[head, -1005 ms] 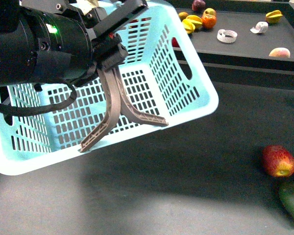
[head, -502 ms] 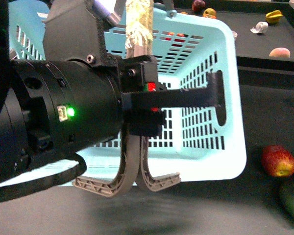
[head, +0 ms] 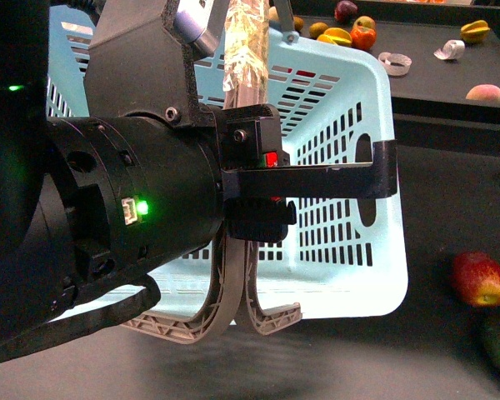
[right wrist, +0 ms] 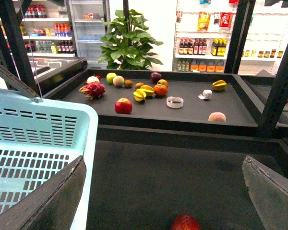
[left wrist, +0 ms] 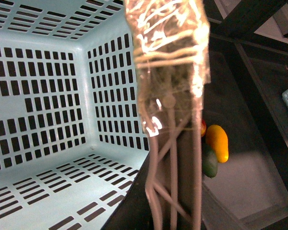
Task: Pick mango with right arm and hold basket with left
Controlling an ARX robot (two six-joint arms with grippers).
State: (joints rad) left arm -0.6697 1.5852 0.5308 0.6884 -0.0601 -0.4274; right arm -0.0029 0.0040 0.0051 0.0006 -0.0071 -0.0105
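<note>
Up close, the left tool is clamped on the tape-wrapped handle of the basket. The handle runs through the tool's jaws near their root, and the tool's brown-grey fingers curve out below the tape. The pale turquoise basket hangs tilted behind and beneath this tool, and its slotted floor and walls fill much of the left wrist view.

The mango, smooth and yellow-orange, lies on the dark table outside the basket. It sits past the basket corner nearest the handle, well below the left tool. A dark green fruit lies right beside it; whether the two touch cannot be told.

The right tool is spread wide and holds nothing. It hovers over the table with the basket's rim just beside one of its fingers. A red fruit lies on the table close beneath this tool, roughly between its fingers. How far the mango lies from the right tool cannot be told.
</note>
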